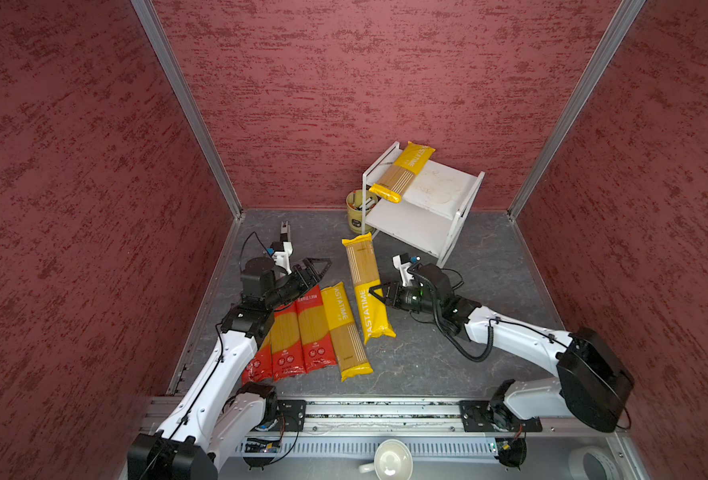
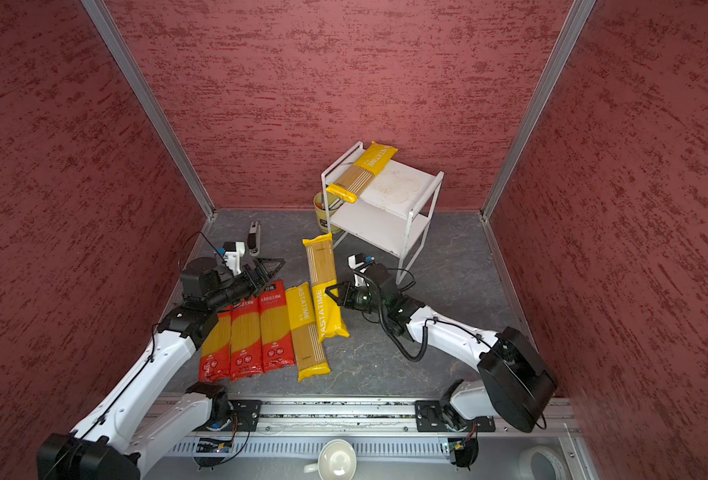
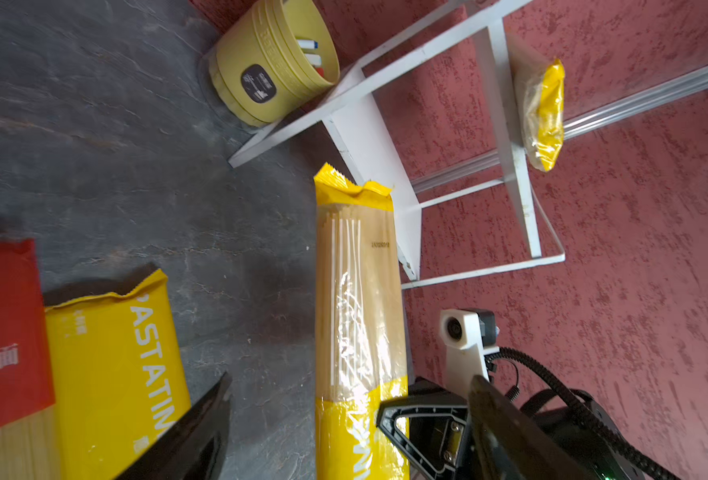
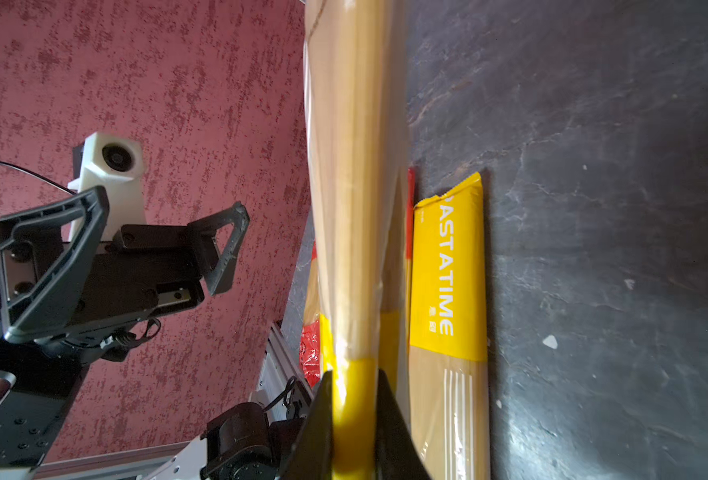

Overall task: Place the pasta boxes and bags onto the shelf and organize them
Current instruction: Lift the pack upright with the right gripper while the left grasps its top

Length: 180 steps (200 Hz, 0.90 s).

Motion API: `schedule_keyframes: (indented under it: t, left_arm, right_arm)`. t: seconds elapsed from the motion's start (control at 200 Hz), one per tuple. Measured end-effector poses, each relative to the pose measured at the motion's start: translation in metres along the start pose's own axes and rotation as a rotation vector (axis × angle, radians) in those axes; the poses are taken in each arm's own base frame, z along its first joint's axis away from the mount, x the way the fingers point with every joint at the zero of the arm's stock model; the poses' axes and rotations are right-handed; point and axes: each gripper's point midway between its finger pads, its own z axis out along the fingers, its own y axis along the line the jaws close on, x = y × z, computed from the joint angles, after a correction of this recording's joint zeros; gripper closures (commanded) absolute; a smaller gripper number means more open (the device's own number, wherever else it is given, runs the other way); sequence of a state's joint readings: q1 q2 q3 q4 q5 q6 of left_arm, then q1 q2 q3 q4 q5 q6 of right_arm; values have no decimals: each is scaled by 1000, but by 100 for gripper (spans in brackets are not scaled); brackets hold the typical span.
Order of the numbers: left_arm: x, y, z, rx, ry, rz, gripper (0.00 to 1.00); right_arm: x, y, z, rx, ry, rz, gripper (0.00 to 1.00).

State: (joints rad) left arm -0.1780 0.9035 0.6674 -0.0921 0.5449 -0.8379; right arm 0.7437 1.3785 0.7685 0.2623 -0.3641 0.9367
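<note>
1. Step in hand, I'd say: yellow pack number two is on its way to the shelf (image 1: 439, 189). The right gripper (image 1: 379, 293) is clamped on the held pack (image 1: 360, 266), biting the yellow half by the lettering. The pack looks lifted off the table (image 1: 427, 357). Its far end points at the shelf, near the lower front.
2. The left gripper (image 1: 317, 268) has its jaws wide apart and nothing in them. It hovers over the top ends of the red packs (image 1: 302, 332).
3. Where the rest sits: one yellow shelf pack (image 1: 404, 170) lies on the top board along its left side, poking out over the front. Three red packs lie side by side on the table, with a table pack (image 1: 346, 328) just beside them.
4. Next move, imo: raise the held pack above the top board, square it with the shelf pack, and lay it down right beside it.
5. Heads up: the grip is near the middle, but the free end could droop or clip the shelf frame, or the cup (image 1: 358, 212) next to it.
</note>
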Motion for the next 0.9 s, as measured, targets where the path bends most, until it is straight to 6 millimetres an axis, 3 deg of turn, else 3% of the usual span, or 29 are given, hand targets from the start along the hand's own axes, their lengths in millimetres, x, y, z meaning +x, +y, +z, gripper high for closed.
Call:
schedule_keyframes:
  t: [0.13, 0.321, 0.481, 0.721, 0.902]
  left_arm:
    - [13, -13, 3, 42, 21, 22, 10]
    - [32, -6, 15, 41, 54, 0, 12]
    - [39, -12, 30, 62, 81, 8, 14]
    - [20, -40, 38, 121, 40, 37, 18]
    - [0, -54, 44, 168, 13, 42, 25]
  right_arm:
    - [-9, 13, 0, -26, -18, -1, 100]
    - [-24, 36, 1, -100, -61, 5, 100]
    - [-29, 53, 4, -141, -72, 6, 100]
    - [-32, 79, 5, -216, -57, -15, 100]
    - [-29, 87, 6, -240, -36, -25, 100]
